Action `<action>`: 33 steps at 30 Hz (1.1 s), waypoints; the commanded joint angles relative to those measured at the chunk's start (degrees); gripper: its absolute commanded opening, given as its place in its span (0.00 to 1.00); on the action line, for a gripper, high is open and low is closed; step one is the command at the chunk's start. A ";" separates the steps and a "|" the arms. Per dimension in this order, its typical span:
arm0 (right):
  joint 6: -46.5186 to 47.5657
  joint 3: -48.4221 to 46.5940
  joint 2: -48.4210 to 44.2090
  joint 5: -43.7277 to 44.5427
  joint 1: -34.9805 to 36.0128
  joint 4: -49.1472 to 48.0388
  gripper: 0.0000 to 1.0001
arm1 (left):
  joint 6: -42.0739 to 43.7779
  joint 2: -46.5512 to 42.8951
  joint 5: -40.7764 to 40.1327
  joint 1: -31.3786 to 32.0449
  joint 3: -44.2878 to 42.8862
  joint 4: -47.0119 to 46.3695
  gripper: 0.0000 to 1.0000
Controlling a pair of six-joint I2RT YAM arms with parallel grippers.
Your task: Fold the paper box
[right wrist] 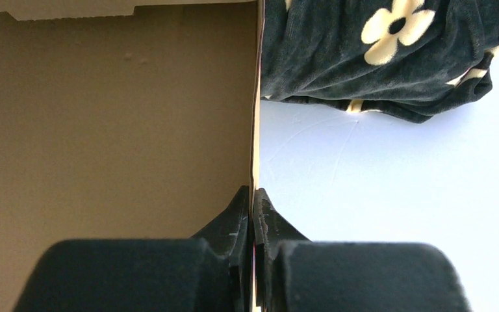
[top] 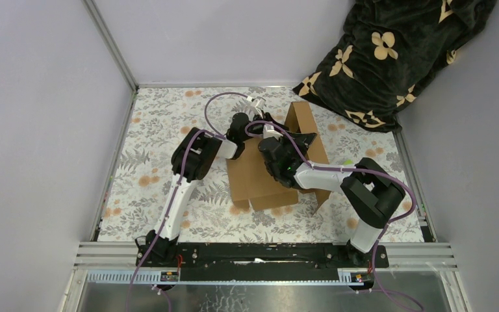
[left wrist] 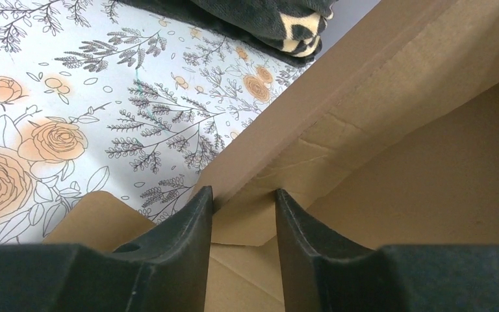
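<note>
The paper box (top: 258,177) is a brown cardboard sheet lying mid-table, with a panel (top: 302,117) standing up along its right side. My left gripper (top: 255,123) is over the box's far left part. In the left wrist view its jaws stand apart (left wrist: 243,195), with a folded cardboard corner (left wrist: 260,188) at the fingertips and the box wall (left wrist: 429,162) rising on the right. My right gripper (top: 269,133) is shut on the thin edge of an upright cardboard panel (right wrist: 117,117), which runs straight up between the closed fingertips (right wrist: 253,193).
A dark blanket with cream flowers (top: 396,52) lies at the back right, just behind the box; it also shows in the right wrist view (right wrist: 377,52). A small lime-green thing (top: 347,162) sits beside the box's right edge. Walls enclose the floral table cover (top: 156,162).
</note>
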State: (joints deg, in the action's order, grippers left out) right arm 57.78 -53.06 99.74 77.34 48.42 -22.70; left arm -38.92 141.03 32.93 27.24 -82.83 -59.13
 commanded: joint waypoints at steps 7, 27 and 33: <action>-10.47 0.29 3.36 -13.51 1.67 5.76 0.00 | 1.79 -0.65 -3.06 2.64 -2.34 0.19 0.21; -11.97 1.37 2.40 -14.27 1.16 7.01 0.00 | 0.62 0.38 -1.65 2.63 -4.35 -1.70 0.58; -11.86 1.55 2.38 -14.74 0.84 6.97 0.00 | 0.58 0.18 -2.43 1.90 -3.79 -2.45 0.72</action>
State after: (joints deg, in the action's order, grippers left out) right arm 54.04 -54.15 99.57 77.30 48.62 -18.63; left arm -39.05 141.12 31.22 29.26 -84.66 -58.19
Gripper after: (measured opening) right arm 0.066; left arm 0.711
